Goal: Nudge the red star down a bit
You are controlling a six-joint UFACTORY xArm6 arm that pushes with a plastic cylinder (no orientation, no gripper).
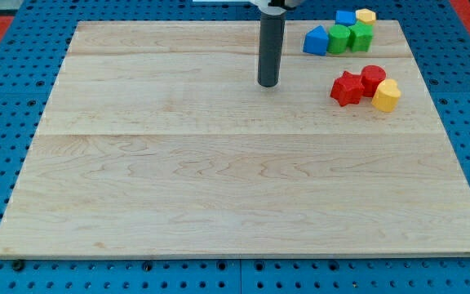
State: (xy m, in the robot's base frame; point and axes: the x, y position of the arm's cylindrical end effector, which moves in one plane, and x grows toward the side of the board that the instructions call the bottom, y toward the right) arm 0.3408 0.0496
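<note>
Wooden board point(219, 188): my tip point(268, 84), no pincer, touches nothing, left of red star point(347, 88).

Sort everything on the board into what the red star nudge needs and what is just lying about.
For the job:
red star
my tip, to the view's left of the star, apart from it

Lying about:
red block and yellow block, next to the star
blue block
two green blocks
small blue block
small yellow block
</note>
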